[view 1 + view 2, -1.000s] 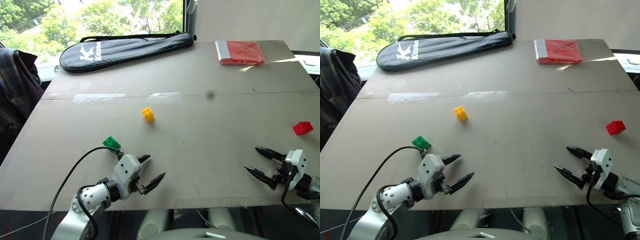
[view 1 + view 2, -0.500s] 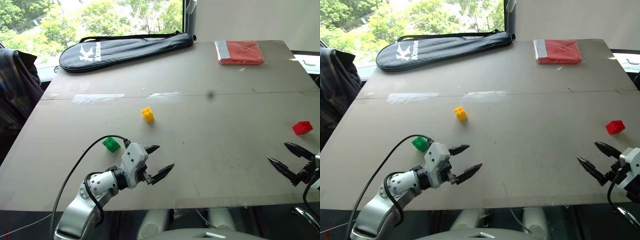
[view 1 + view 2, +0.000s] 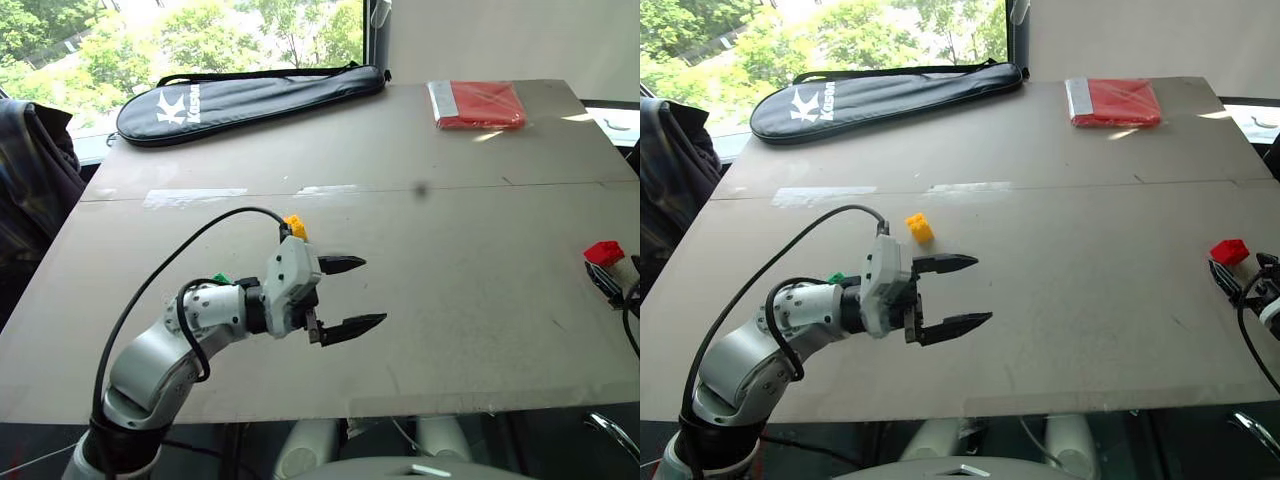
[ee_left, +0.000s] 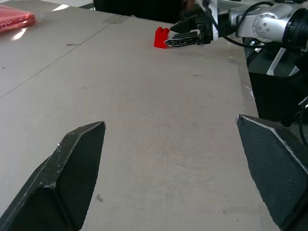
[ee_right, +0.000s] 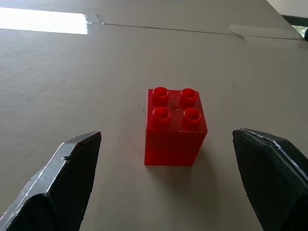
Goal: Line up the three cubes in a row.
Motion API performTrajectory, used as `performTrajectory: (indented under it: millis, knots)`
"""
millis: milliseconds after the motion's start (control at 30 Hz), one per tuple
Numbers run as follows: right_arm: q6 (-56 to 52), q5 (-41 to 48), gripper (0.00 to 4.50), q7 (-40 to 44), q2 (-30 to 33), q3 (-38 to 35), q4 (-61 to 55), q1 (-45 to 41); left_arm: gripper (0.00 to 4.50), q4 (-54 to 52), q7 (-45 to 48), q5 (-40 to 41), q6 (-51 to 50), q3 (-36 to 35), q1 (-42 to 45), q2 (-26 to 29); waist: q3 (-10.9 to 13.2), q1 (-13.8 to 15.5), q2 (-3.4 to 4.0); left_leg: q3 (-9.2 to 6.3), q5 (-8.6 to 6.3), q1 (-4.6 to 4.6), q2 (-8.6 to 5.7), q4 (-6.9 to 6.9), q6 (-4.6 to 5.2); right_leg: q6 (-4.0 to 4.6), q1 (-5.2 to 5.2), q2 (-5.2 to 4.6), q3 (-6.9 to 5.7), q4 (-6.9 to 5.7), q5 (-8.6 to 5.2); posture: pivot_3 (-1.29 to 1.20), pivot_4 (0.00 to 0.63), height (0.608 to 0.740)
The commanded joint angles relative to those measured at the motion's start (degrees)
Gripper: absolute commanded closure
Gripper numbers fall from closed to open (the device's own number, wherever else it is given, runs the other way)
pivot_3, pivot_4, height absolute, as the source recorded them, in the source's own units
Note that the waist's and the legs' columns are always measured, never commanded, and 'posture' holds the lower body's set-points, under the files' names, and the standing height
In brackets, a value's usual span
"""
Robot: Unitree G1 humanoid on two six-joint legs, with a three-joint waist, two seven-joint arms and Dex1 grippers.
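The red cube [image 5: 174, 126] stands studs up near the table's right edge [image 3: 604, 252]. My right gripper [image 3: 1238, 272] is open just short of it, and the cube sits centred ahead of its fingers [image 5: 72, 178], untouched. The yellow cube [image 3: 919, 227] lies mid-table, just behind my left gripper [image 3: 372, 292]. That gripper hovers open and empty above the table, pointing right. The green cube [image 3: 837, 277] peeks out from behind my left forearm, mostly hidden. In the left wrist view the red cube [image 4: 161, 37] and the right gripper's fingers [image 4: 185, 38] sit far across the table.
A black racket bag [image 3: 250, 95] lies along the far left of the grey table [image 3: 460, 300]. A flat red packet [image 3: 478, 104] rests at the far right. A strip of clear tape [image 3: 195, 196] crosses the seam. A dark garment [image 3: 30, 170] hangs off the left side.
My left gripper has risen and swung right, now covering most of the green cube. My right gripper has moved right to just short of the red cube. Both stayed open.
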State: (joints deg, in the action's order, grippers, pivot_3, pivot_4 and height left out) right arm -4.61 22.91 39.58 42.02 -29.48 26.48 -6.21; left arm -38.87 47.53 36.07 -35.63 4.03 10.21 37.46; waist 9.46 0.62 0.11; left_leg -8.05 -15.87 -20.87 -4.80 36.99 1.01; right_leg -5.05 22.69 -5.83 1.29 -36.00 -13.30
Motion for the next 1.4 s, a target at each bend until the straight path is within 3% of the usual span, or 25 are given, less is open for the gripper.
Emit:
performTrajectory:
  millis: [33,433,533,567,700,733,900,1100,1400]
  knots:
    - [-0.15,-0.58,0.0,-0.79,1.82,-0.19,5.14,-4.65,0.05,-1.26,-0.43,2.44,-1.54,-0.42,2.56,0.0,0.0,-0.12,0.0,0.03,0.0,0.0,0.0,0.01,0.0,0.0,0.0,0.0,0.02,0.0,0.0,0.0,0.15,0.732]
    - [3.88,-2.5,0.0,4.03,3.34,1.62,20.71,-14.01,0.05,0.79,0.12,0.73,-0.6,0.87,4.58,0.67,0.01,-1.17,-0.01,0.11,0.0,0.0,0.01,0.05,0.01,0.0,0.0,0.01,0.1,0.0,0.01,0.0,0.15,0.732]
    - [4.78,-2.67,0.86,5.13,3.69,1.97,21.67,-14.33,0.0,0.74,-0.1,0.59,-0.62,0.85,4.67,0.55,0.01,-1.38,-0.01,0.11,0.0,0.0,0.01,0.05,0.01,0.0,0.0,0.02,0.1,0.0,0.01,0.0,0.15,0.732]
    - [5.12,-2.9,1.47,5.62,3.79,2.3,21.84,-14.3,0.0,0.72,-0.12,0.33,-0.52,1.04,4.71,0.52,0.01,-1.38,-0.01,0.11,0.0,0.0,0.01,0.05,0.01,0.0,0.0,0.02,0.1,0.0,0.01,0.0,0.15,0.732]
    - [6.32,-3.41,3.03,7.54,3.43,3.3,22.26,-14.17,0.0,0.96,-0.04,-0.33,-0.5,1.3,5.28,0.54,0.01,-1.51,-0.01,0.15,0.0,0.02,0.02,0.05,0.01,-0.01,0.0,0.03,0.15,0.0,0.01,0.0,0.15,0.732]
    - [6.09,-3.25,3.19,8.42,3.13,3.56,21.73,-14.0,0.0,1.09,0.14,-0.35,-0.52,1.08,5.35,0.74,0.01,-1.51,-0.02,0.15,0.0,0.03,0.02,0.06,0.01,-0.02,0.0,0.04,0.16,0.0,0.02,0.0,0.15,0.732]
    - [5.29,-1.49,3.19,14.55,0.77,5.83,13.84,-10.98,0.0,1.49,1.04,-0.7,-0.08,0.67,4.67,1.58,0.01,-1.49,-0.02,0.14,0.0,0.02,0.03,0.1,0.01,-0.06,0.0,0.05,0.16,0.0,0.04,0.0,0.15,0.732]
    - [6.46,2.38,3.19,27.91,-4.21,12.42,-1.48,-6.59,0.0,2.38,1.84,-2.62,1.25,0.95,3.1,2.55,0.01,-1.58,-0.01,0.11,0.0,0.01,0.07,0.12,0.0,-0.09,0.01,0.09,0.18,-0.01,0.06,0.0,0.15,0.732]
    - [15.88,-0.8,3.19,52.06,-5.79,26.46,6.29,-17.13,0.0,3.16,5.37,-7.49,6.17,0.73,-1.6,6.96,0.05,-1.54,-0.02,0.1,0.0,0.03,0.06,0.19,0.0,-0.07,0.01,0.11,0.18,-0.02,0.12,0.0,0.15,0.732]
